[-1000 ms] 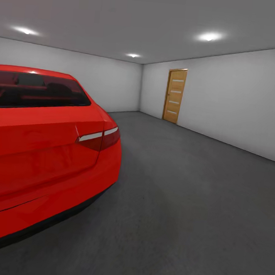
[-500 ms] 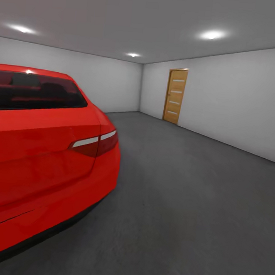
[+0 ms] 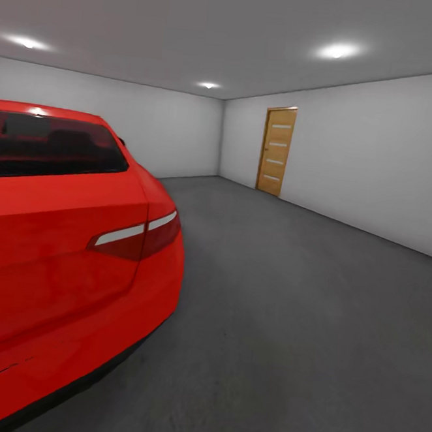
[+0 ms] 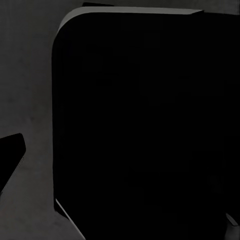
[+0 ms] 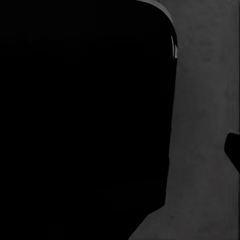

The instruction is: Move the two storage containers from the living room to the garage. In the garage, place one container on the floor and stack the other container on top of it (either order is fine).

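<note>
Neither red-orange storage bin is in sight from here, so I can't say where they are; I'd judge such thin-walled open bins light, fairly stiff, best gripped by opposite rims. The dark grey matte concrete floor (image 3: 312, 316) looks flat and good for stacking. A glossy red car (image 3: 63, 242) fills one side, a wooden door (image 3: 276, 150) stands far off. Each tool's state I cannot tell

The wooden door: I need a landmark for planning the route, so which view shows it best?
The head view: the light-brown wooden door stands shut in the white right-hand wall, fully visible. Both wrist views give dark shapes over grey concrete floor, with nothing of the door recognisable.
</note>
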### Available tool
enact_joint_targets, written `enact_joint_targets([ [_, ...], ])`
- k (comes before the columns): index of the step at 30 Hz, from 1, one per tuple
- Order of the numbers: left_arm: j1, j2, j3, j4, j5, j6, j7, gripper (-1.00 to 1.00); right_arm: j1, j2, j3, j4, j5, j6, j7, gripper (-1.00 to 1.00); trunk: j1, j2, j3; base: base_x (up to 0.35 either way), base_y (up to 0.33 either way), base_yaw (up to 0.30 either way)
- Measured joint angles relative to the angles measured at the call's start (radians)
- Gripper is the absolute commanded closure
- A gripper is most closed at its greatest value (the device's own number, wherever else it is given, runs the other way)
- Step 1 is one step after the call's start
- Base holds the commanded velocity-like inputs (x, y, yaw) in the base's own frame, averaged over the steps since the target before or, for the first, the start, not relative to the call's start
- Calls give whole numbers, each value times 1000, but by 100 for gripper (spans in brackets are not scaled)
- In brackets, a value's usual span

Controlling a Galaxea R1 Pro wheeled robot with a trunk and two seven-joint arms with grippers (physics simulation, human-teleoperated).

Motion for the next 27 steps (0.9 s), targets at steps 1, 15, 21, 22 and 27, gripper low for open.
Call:
enact_joint_targets([
  [1,0,0,0,0,0,0,0,-100,0,0,0,0,0,0,0,-100,0,0,0,322,-78,0],
  [15,0,1,0,0,1,1,0,-100,0,2,1,0,0,-1,0,-100,0,0,0,322,-79,-149],
  [21,0,1,0,0,2,1,0,-100,0,2,1,0,-1,-1,0,-100,0,0,0,322,-73,-248],
  [22,0,1,0,0,2,1,0,-100,1,2,1,0,-1,-1,0,-100,0,0,0,321,-41,-248],
  [27,0,1,0,0,2,1,0,-100,0,2,1,0,0,-1,0,-100,0,0,0,322,-19,-248],
])
